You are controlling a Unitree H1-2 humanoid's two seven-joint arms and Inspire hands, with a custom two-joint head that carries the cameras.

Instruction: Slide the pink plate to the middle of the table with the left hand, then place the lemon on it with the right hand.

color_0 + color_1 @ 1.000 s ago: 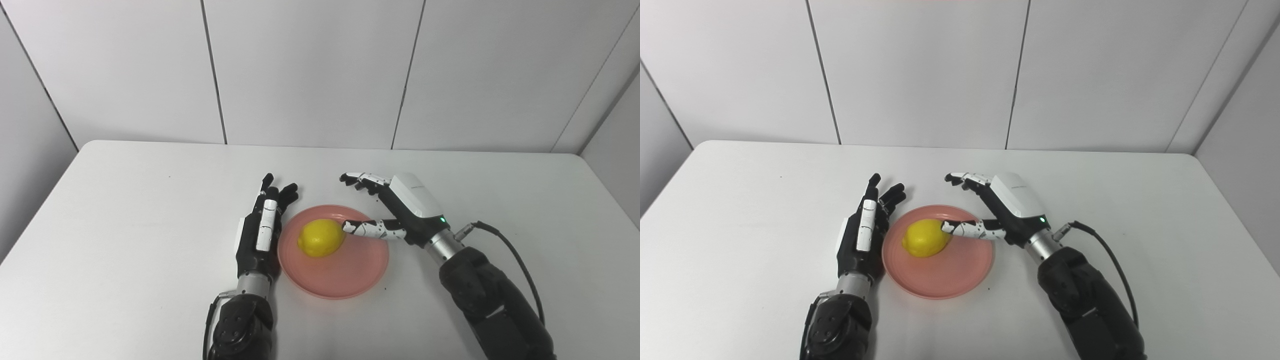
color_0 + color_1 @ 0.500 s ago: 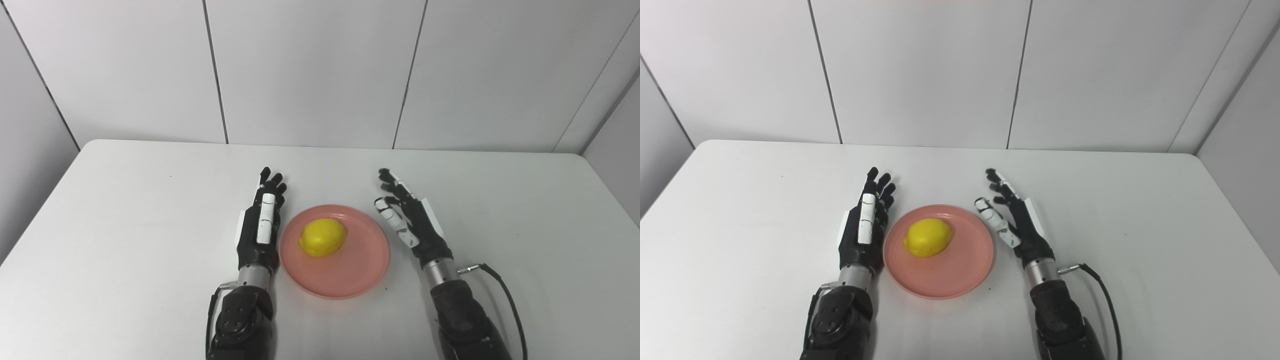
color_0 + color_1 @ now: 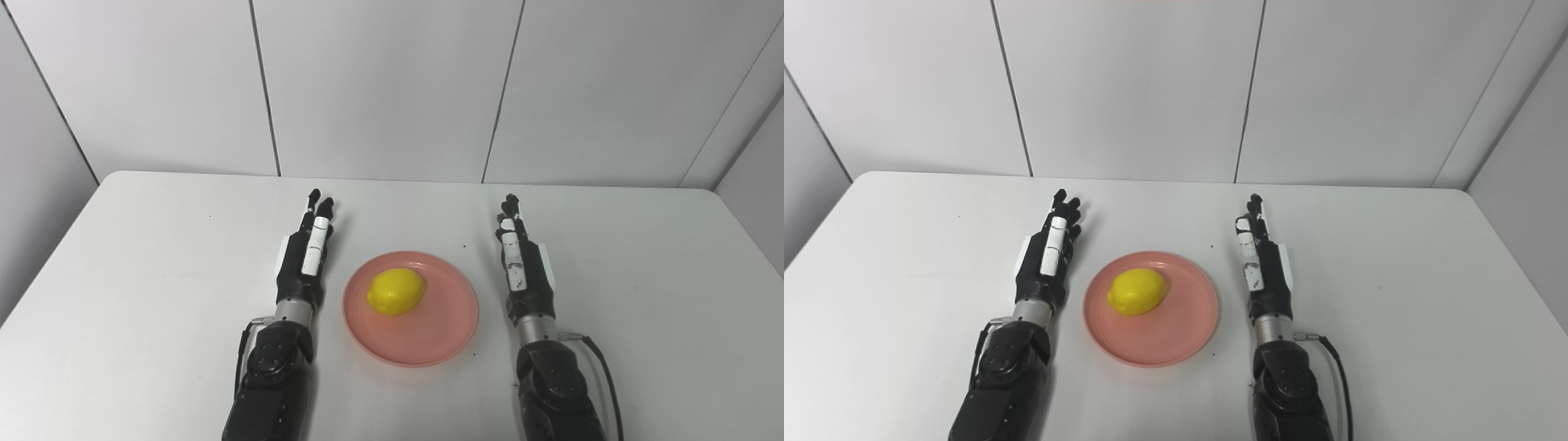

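Left eye view: little left to spoil here, bar a stray sweep of the right hand [image 3: 523,269] clipping the pink plate [image 3: 429,334] and rolling the lemon [image 3: 395,291] off. Right eye view: lemon on plate, mid-bench [image 3: 1396,245], between left hand [image 3: 1046,257] and right; both released, flat, grasping nothing, clear of the rim.

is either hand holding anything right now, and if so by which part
Nothing is held. The left hand and right hand lie open on either side of the pink plate, touching neither it nor the lemon resting on it.
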